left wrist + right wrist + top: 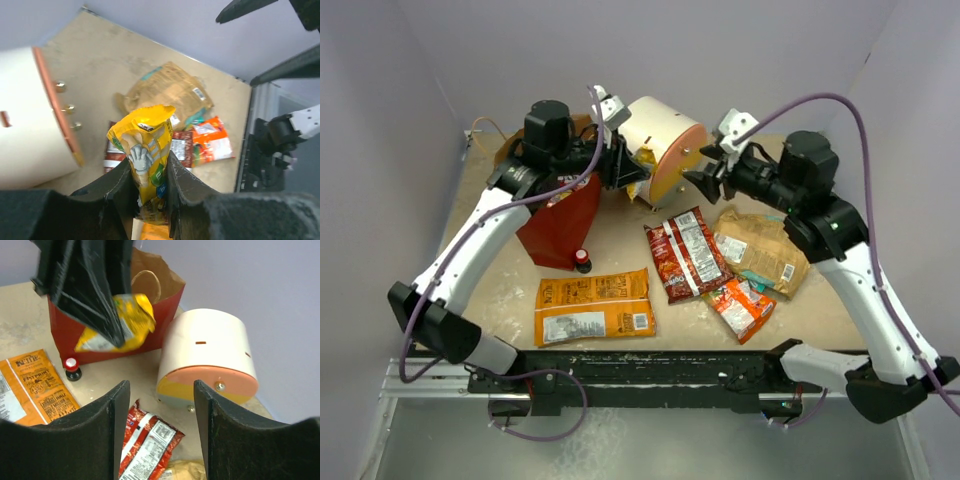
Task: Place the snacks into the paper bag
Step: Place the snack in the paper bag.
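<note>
Left pincer [148, 167] pinching yellow packet [145, 132], lower end hidden, right pincer [161, 387] spread, paper bag [560, 225] partly behind left arm [485, 225]

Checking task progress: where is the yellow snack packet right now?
Seen from above, the yellow packet is pinched in the left fingers, in the air between the red paper bag and the cream drawer unit.
</note>
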